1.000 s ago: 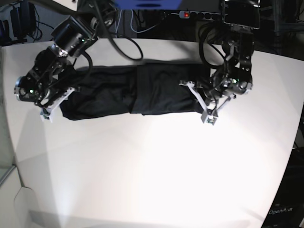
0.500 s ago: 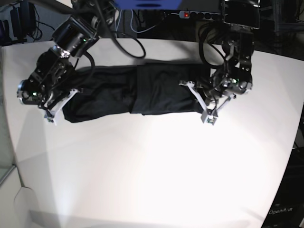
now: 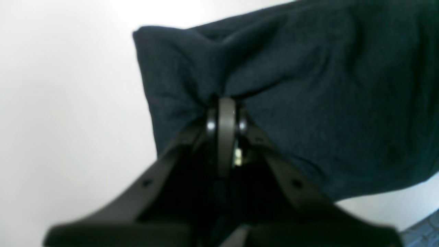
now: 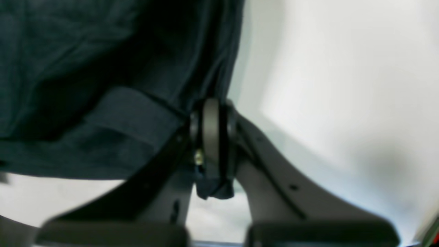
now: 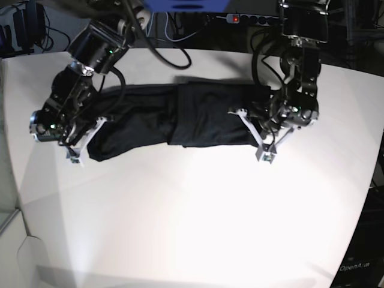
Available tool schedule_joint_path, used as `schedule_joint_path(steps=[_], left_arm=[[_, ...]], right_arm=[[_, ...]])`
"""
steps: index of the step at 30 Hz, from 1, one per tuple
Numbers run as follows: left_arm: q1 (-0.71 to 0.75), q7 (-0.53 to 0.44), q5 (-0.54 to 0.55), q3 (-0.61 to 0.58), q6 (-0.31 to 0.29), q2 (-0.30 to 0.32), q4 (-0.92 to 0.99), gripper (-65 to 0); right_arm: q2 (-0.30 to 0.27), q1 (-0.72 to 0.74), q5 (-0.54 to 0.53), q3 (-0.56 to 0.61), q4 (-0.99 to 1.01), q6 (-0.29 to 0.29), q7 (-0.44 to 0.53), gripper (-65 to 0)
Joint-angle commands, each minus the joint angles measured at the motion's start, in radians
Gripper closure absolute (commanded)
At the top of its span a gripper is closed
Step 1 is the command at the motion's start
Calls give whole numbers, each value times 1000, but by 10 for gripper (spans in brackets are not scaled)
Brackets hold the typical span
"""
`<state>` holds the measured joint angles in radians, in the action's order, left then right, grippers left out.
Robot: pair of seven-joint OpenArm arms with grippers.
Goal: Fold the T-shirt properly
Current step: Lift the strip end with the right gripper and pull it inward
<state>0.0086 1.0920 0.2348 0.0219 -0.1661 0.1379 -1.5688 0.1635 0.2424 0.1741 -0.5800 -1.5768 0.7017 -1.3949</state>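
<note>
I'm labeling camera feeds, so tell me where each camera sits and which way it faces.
Base: high above the white table, looking down; both arms show, one at each end of the T-shirt.
Left wrist: on the left arm, looking along its shut jaws at pinched cloth.
Right wrist: likewise on the right arm, jaws shut on a shirt edge.
Shared: all three show the T-shirt and the table.

The right hand has its jaws pressed together on a dark edge of the T-shirt, and a small tuft of cloth pokes out just behind the fingertips. The rest of the black fabric spreads to the hand's left, with a flat hem band nearest it. White bench lies to its right.
</note>
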Motion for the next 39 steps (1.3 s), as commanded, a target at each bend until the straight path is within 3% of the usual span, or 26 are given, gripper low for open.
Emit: schedule_joint_path(steps=[1, 8, 24, 29, 34, 39], left_arm=[[-8, 6, -13, 2, 6, 6, -26, 0], [-8, 6, -13, 5, 6, -16, -75, 0], [-80, 4, -13, 11, 6, -57, -51, 0], [-91, 18, -2, 129, 6, -71, -49, 0], [-63, 145, -4, 281, 6, -63, -51, 0], [14, 124, -2, 323, 6, -25, -49, 0]], right_arm=[[-6, 15, -6, 10, -18, -4, 4, -3], [-8, 15, -6, 56, -20, -4, 33, -3], [-6, -16, -9, 306, -173, -4, 25, -3], [-6, -27, -9, 331, -172, -4, 27, -3], [-6, -45, -9, 345, -172, -4, 30, -3], [-6, -71, -11, 372, -172, -4, 35, -3]])
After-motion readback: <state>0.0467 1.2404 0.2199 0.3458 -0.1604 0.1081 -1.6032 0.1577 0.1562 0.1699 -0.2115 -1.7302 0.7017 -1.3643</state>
